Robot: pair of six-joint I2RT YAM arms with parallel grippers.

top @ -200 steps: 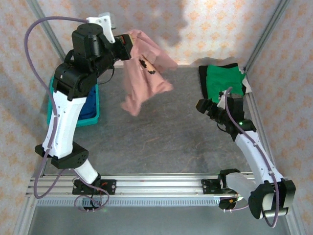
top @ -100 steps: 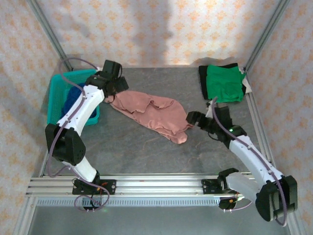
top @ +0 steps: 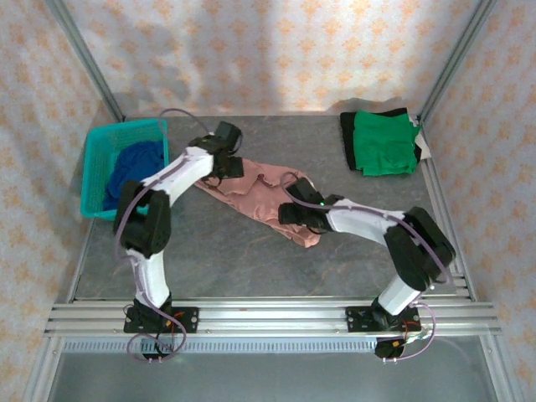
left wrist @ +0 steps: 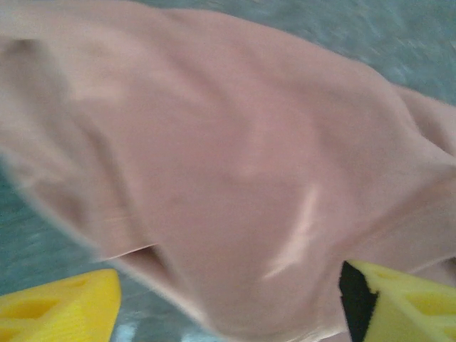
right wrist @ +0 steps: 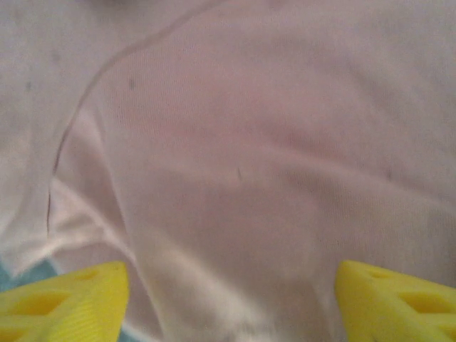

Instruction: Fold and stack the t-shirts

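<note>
The dusty-pink t-shirt (top: 266, 198) lies crumpled on the middle of the table. My left gripper (top: 232, 166) hovers open at its left end. In the left wrist view its yellow fingers (left wrist: 58, 308) stand wide apart with pink cloth (left wrist: 235, 178) under and between them. My right gripper (top: 292, 214) is down on the shirt's right end, also open. Its fingers (right wrist: 65, 301) straddle pink cloth (right wrist: 242, 185). The green t-shirt (top: 383, 144) lies folded at the back right on a dark piece of cloth. The dark blue t-shirt (top: 132, 167) is bunched in the basket.
A teal plastic basket (top: 126, 131) stands at the left side of the table. Metal frame posts and patterned walls close in the back and sides. An aluminium rail (top: 268, 311) with the arm bases runs along the near edge.
The left gripper opened and let go of the pink shirt, which fell from the air onto the table. The left arm came down; the right arm reached left onto the shirt.
</note>
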